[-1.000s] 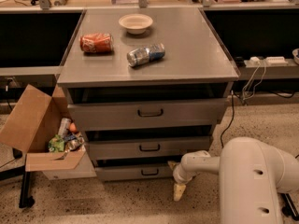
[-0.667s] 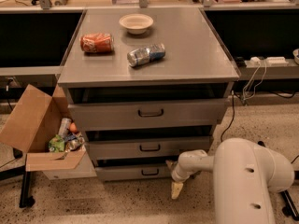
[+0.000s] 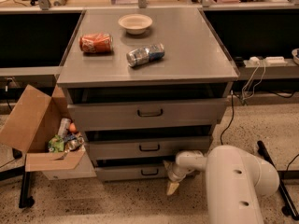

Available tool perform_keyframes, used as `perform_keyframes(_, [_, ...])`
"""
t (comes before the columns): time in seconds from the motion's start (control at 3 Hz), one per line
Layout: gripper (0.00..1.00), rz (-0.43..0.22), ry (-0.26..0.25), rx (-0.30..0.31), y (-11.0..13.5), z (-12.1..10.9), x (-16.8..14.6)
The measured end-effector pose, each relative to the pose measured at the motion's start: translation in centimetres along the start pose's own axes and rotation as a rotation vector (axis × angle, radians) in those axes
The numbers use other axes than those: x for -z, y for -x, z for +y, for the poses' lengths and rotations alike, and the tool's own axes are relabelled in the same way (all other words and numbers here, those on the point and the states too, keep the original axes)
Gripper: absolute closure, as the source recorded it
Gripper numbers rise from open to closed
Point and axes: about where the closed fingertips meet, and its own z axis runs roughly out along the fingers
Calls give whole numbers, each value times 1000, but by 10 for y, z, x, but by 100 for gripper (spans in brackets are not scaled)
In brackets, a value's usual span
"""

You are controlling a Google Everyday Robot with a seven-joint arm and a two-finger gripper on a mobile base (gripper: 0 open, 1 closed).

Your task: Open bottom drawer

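Note:
The bottom drawer (image 3: 122,172) is the lowest, narrowest grey front of three in the cabinet, with a small dark bar handle (image 3: 149,172) at its centre. It looks shut or nearly so, with a dark gap above it. My gripper (image 3: 171,177) is at the end of the white arm (image 3: 236,181), low in front of the drawer's right end, to the right of the handle. One pale fingertip (image 3: 172,188) points down toward the floor.
The middle drawer (image 3: 149,148) and top drawer (image 3: 149,113) sit above. On the cabinet top lie an orange can (image 3: 96,43), a crushed can (image 3: 145,54) and a white bowl (image 3: 135,23). An open cardboard box (image 3: 37,129) of rubbish stands at the left. Cables hang at right.
The arm has shifted slightly left, bringing the gripper a little closer to the bottom drawer's front. The drawers have not moved.

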Motion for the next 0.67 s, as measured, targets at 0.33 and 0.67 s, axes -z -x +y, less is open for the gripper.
perform_keyframes(0.33, [48, -21, -21, 12, 1, 1, 8])
perform_keyframes(0.67, [72, -30, -44, 1, 8, 19, 34])
